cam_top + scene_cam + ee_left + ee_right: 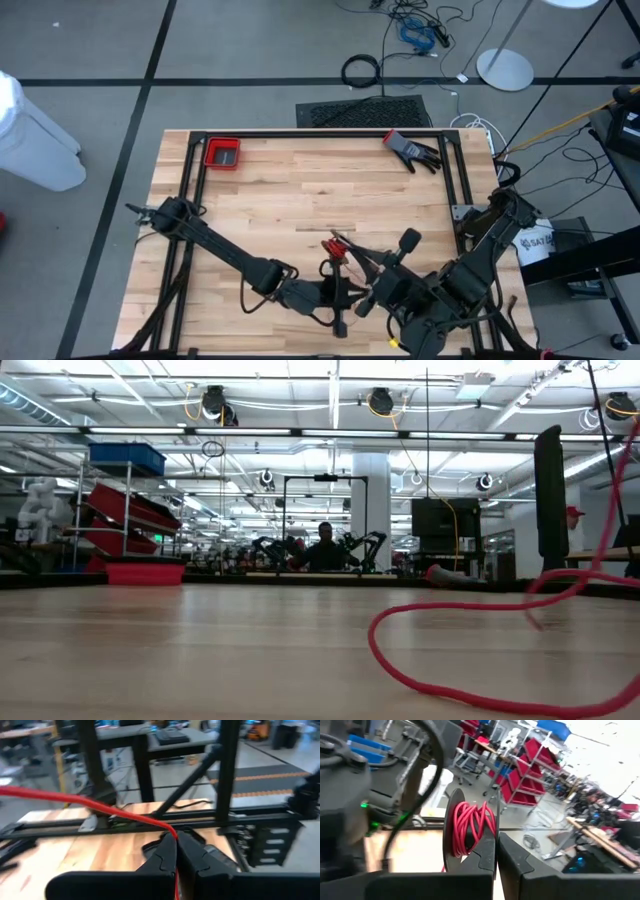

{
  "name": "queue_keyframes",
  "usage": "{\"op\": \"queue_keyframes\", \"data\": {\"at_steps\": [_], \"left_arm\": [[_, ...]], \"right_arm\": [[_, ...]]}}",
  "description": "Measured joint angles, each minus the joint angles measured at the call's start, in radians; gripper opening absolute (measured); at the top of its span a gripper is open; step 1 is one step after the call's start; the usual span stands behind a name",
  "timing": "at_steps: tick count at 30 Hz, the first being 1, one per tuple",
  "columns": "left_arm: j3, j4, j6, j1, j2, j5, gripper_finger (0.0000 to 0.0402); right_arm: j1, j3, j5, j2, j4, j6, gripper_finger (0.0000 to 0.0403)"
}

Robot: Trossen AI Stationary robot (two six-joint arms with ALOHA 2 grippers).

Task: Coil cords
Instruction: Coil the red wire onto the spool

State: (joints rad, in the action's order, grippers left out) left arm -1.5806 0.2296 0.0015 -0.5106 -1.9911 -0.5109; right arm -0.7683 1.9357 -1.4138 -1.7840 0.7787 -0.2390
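Cord: thin, red, smooth like string. It sits at the near edge of the table, in the middle, between the two claws.
Coil: many red loops are wound on a flat, round black disc, just in front of the right claw.
Loose end: a long piece curls over the wood in a soft loop, not wound up yet.
Left claw: fingers together, pinching the cord, on the near side of the disc.
Right claw: fingers together, tight against the disc. I cannot tell for sure that it grips the disc.
How to do it well, I think: keep the cord a bit tight, guide each turn next to the last one, go slow so no loop slips off the disc.
Table: pale wood boards, flat, with a black metal frame round it.
Far from the cord: a small red tray at the far left corner, a black and red glove at the far right.
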Motion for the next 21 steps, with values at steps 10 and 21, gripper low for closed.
{"op": "queue_keyframes", "data": {"at_steps": [10, 21], "left_arm": [[0.000, 0.056, 0.039, -0.032, -0.001, -0.013, 0.0000], [0.000, 0.054, 0.039, 0.001, -0.001, -0.098, 0.0000]], "right_arm": [[0.010, 0.000, -0.017, 0.000, 0.016, -0.015, 0.0000], [0.014, 0.000, 0.034, 0.001, 0.002, -0.038, 0.0000]]}}
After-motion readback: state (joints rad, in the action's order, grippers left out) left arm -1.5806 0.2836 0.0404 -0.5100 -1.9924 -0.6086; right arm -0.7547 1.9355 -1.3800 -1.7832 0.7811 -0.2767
